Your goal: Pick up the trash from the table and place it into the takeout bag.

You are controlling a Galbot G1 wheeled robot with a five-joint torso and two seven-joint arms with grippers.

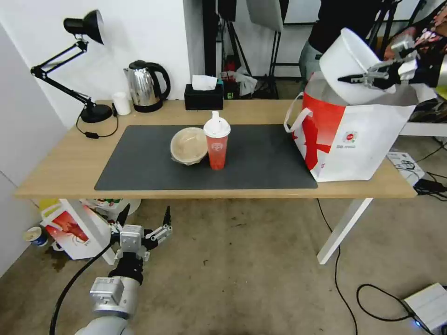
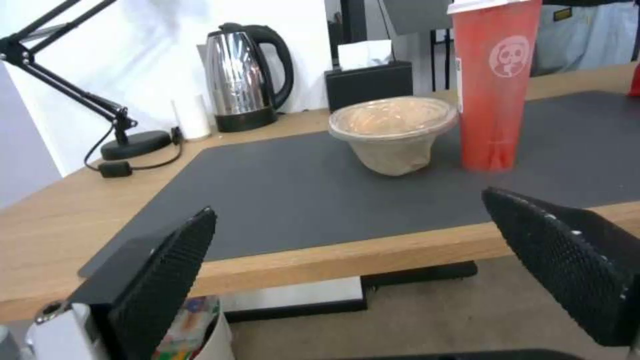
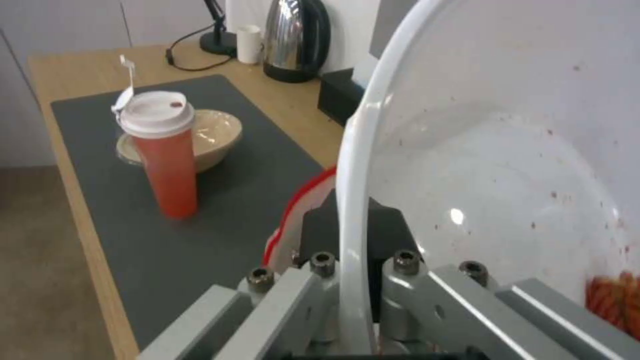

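The right claw [image 1: 358,79] grips the white bowl [image 1: 347,65] by its rim, tilted on its side above the open mouth of the takeout bag [image 1: 354,139] at the worktop's [image 1: 56,172] right end. On the dark mat [image 1: 260,158], the red drink cup [image 1: 217,142] stands just beside the beige lidded container [image 1: 188,145]. The left claw [image 1: 144,218] hangs wide open in front of the worktop's front edge, well apart from both.

Kettle [image 1: 147,86], desk lamp [image 1: 74,65] (black), tissue box [image 1: 203,95]
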